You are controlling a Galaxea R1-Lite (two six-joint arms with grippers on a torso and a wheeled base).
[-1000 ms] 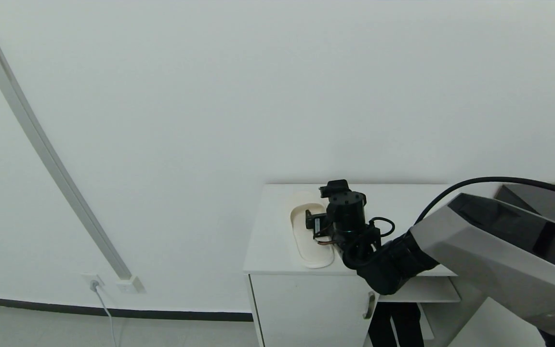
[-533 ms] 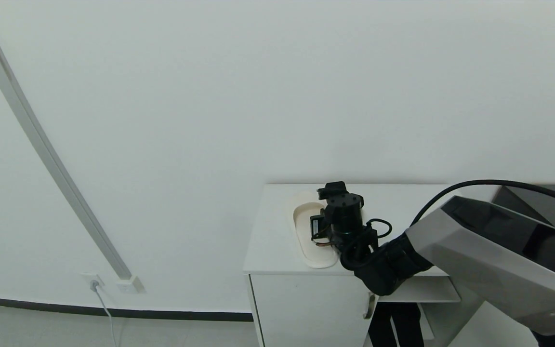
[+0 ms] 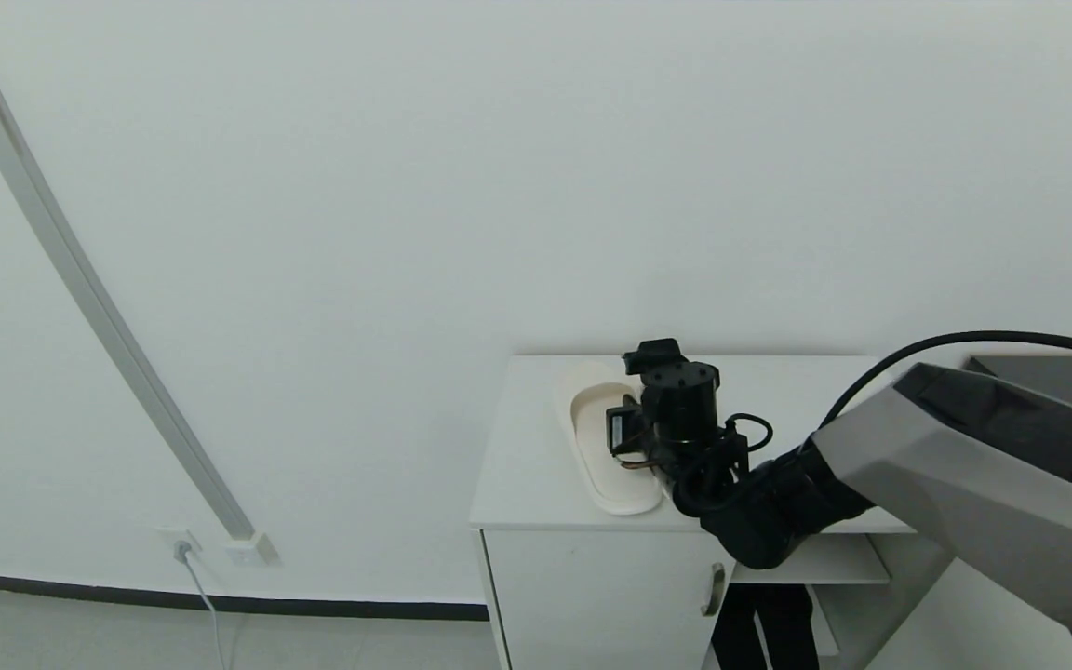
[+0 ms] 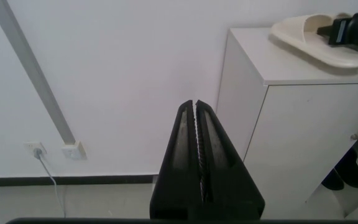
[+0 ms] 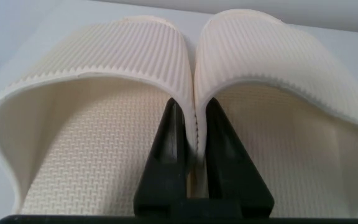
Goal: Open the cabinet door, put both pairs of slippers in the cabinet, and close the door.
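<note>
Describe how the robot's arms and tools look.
The right arm has a grey angular shell, a black jointed wrist with a round black housing, and a black cable looping above it. The right tool and left tool are matte black tapering wedges. The left's inner faces are finely toothed.

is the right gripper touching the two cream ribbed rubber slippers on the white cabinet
Touching. The right wrist view shows the right gripper pinching the adjoining strap edges of both cream ribbed slippers.
</note>
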